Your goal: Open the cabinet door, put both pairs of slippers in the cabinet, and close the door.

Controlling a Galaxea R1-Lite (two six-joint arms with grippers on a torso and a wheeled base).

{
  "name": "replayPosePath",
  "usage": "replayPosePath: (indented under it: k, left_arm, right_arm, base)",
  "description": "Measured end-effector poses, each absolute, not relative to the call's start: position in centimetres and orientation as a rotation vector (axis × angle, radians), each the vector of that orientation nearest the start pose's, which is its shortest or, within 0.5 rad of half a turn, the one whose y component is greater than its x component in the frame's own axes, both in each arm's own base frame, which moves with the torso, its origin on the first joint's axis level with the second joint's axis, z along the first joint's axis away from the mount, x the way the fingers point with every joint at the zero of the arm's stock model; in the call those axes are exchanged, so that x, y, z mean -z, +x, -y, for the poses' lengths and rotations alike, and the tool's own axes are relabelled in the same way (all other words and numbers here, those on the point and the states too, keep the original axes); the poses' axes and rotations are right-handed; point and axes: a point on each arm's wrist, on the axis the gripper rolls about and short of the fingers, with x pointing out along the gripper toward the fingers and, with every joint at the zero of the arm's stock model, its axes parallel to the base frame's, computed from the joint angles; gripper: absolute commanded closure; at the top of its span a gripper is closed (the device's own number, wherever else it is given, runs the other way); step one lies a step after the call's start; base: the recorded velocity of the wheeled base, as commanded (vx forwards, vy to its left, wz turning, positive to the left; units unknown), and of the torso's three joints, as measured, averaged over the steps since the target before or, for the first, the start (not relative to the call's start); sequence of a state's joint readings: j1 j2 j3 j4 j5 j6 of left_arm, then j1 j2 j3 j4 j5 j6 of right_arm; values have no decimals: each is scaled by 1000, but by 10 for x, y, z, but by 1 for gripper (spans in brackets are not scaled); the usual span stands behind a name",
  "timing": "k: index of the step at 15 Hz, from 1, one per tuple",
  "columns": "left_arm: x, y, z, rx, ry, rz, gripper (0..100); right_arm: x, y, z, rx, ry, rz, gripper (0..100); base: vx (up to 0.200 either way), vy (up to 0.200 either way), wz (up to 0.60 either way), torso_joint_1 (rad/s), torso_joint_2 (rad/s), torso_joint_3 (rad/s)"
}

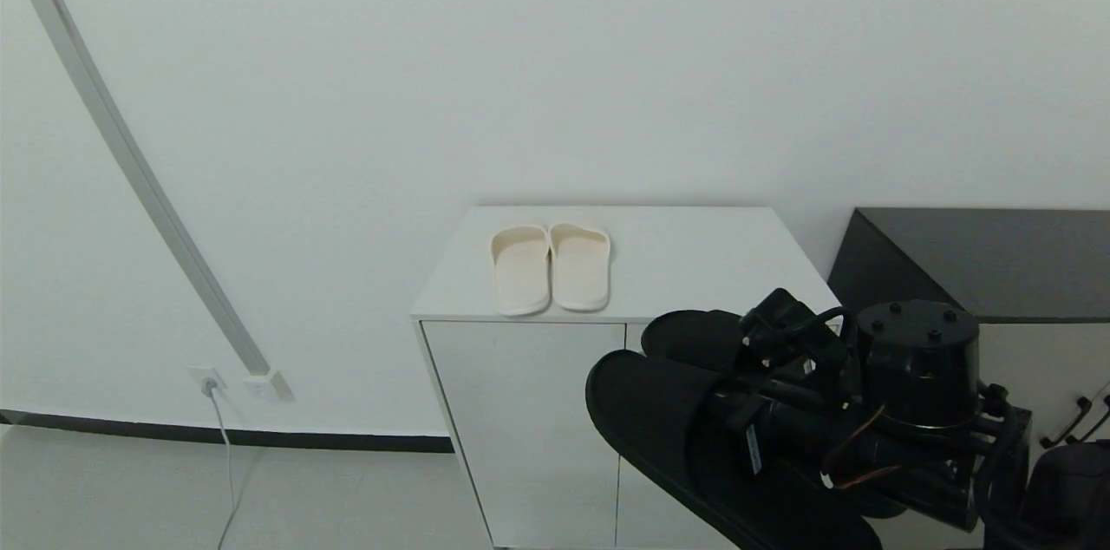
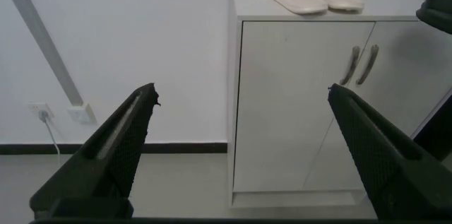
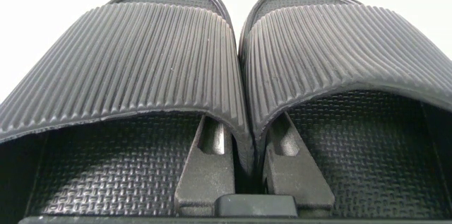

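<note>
- The cabinet stands against the far wall, both doors shut. The cream slippers lie as a pair on its top, left of centre.
- The black slippers hang in the air on the near side of the cabinet front, toward its right. The R gripper holds them with one finger inside each slipper, jaws pinching the two inner side walls together.
- The L gripper is low, near and left of the cabinet, and faces its front. Its jaws are spread wide w/ nothing between.
- Step in hand, as I judge: opening a door w/ the L arm, since R is occupied.
- To do it well: come square to one of the handles, close around the bar and not beside it, then pull along the door's arc, not straight back.
- The handles sit side by side at the middle seam. Which door is meant I cannot tell.
- Keep the R arm + black pair back and to the right, so the swinging door does not hit them. The pinch on thin walls looks weak, so avoid fast moves.
- Views: the L wrist view gives the handles. The head view gives the whole layout: cabinet, both pairs, R arm. The R wrist view gives the grip detail, w/ fingers under the ribbed straps.
</note>
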State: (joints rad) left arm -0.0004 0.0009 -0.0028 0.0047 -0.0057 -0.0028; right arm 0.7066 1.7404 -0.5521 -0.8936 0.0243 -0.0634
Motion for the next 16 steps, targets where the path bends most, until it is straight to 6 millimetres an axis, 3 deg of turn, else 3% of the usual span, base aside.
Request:
replayPosePath:
  k: [16]
  left_arm:
    - [-76, -23, 0, 6, -4, -2, 0]
  right_arm:
    - [-130, 215, -184, -734, -167, -267, 100]
  base:
    - [0, 0, 0, -204, 501, 293]
